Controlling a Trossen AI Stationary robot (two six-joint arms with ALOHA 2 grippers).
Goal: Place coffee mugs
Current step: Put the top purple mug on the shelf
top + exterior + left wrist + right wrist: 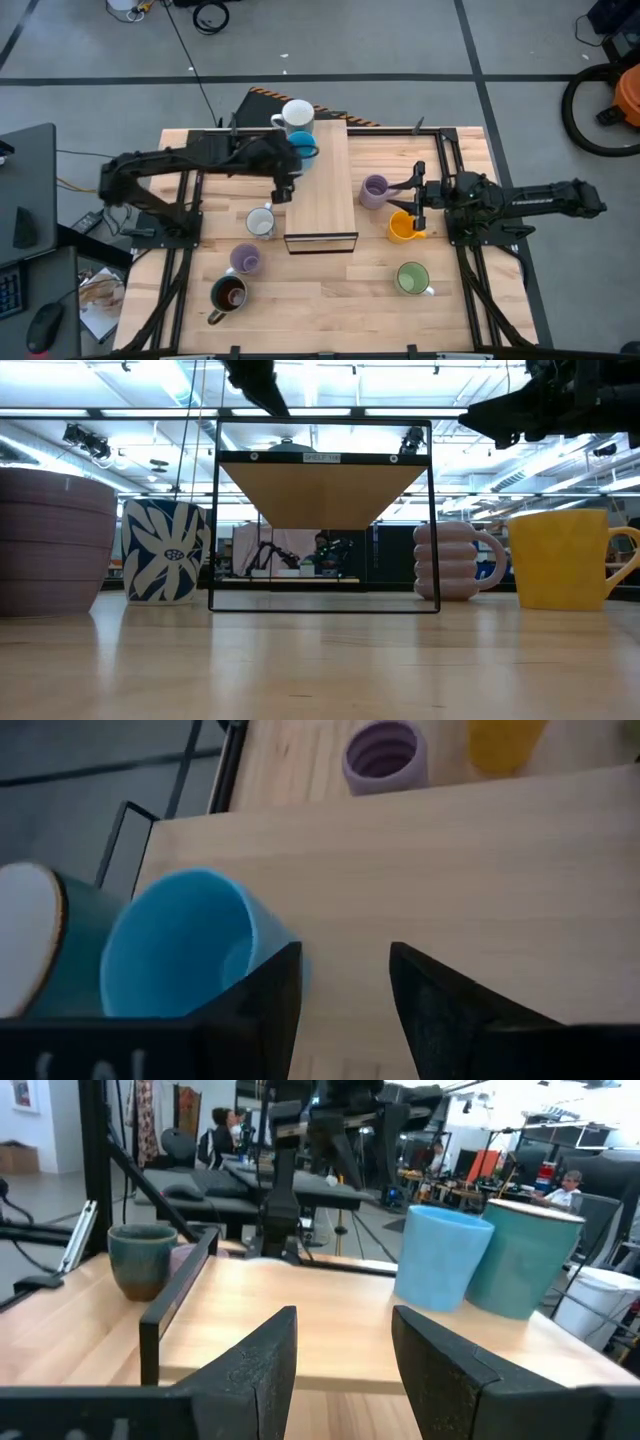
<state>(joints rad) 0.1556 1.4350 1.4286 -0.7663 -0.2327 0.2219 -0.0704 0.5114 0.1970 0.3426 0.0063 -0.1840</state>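
your left tool [287, 187] hangs over the raised wooden shelf [322, 195], fingers parted and holding nothing, just beside the upright blue mug [185, 955] at the shelf's far corner. bare board lies ahead. your right tool [418, 208] waits open above the lilac mug [401, 226].

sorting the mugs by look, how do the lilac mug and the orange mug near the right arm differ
The lilac mug has a ribbed, ringed wall; the orange mug is smooth-sided. In the low view the lilac mug looks squat and rounded, the orange mug straighter. From above, the lilac mug sits closer to the raised wooden shelf. Both stand upright on the table, open end up.
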